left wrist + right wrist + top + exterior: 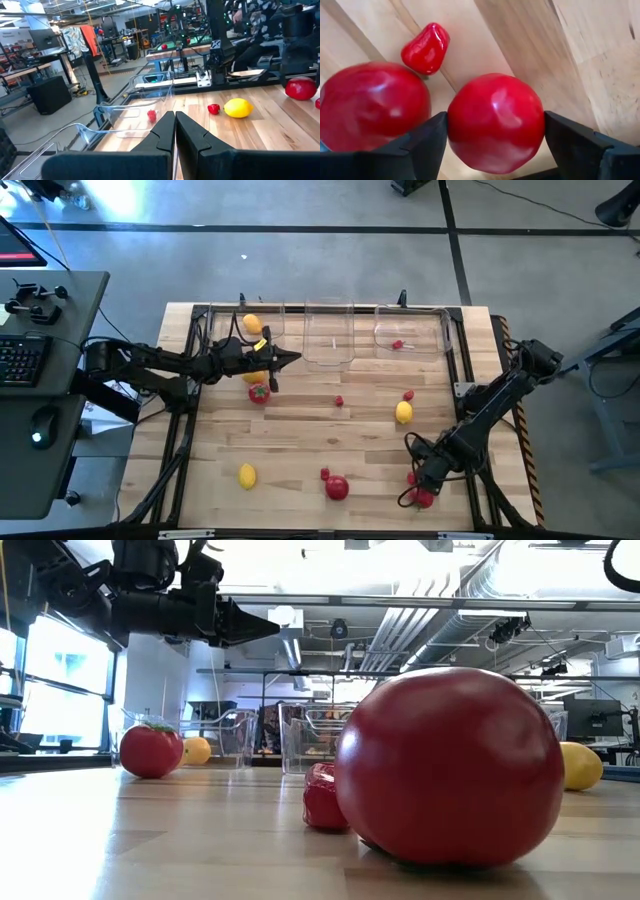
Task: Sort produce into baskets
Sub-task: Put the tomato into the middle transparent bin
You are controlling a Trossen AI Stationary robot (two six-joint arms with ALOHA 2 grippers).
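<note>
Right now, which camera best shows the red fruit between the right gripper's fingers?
The right wrist view: the red fruit fills the gap between the right gripper fingers. The high view shows only a red sliver under the arm; the left wrist view shows it only near the right edge; the low view shows nothing of it.
</note>
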